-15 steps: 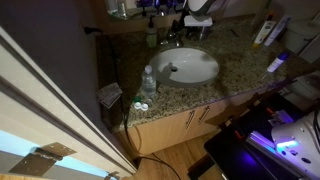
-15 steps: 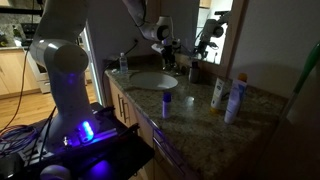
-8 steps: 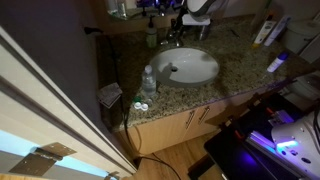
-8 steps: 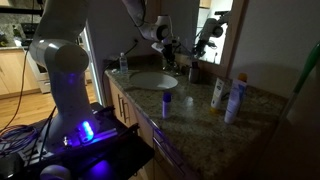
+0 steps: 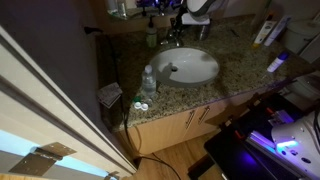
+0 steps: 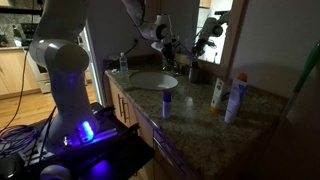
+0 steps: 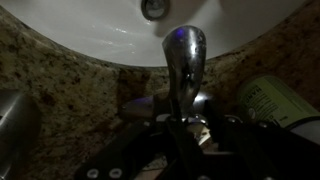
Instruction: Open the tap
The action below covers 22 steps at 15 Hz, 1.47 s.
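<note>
My claw (image 7: 186, 140) has closed partway and hangs at the tap (image 7: 185, 55), behind the white basin (image 5: 190, 67) in the granite counter (image 5: 240, 62); whether it grips, I cannot tell.

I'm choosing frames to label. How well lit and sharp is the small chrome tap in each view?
Wrist view: dim, the small chrome tap close and soft, a bluish glint on its spout. Both exterior views: the tap is tiny, dark, indistinct; the white oval basin is brighter.

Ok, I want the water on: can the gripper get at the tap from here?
Probably yes. In the wrist view the gripper is right at the tap, with nothing between them; the bottle is off to one side.
</note>
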Motion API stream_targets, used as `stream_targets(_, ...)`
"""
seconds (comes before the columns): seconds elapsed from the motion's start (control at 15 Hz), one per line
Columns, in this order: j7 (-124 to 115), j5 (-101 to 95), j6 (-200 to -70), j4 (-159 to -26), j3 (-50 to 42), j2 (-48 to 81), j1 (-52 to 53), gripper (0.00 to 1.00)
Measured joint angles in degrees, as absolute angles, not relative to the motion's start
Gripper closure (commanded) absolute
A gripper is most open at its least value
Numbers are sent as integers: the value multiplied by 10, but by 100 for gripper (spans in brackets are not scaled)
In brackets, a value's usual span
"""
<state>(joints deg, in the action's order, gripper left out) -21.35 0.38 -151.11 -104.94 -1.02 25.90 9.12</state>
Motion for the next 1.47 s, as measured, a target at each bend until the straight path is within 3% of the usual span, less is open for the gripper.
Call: stream_targets(1.47, -119, 42, -1550, -1032, 29, 264, 66, 93)
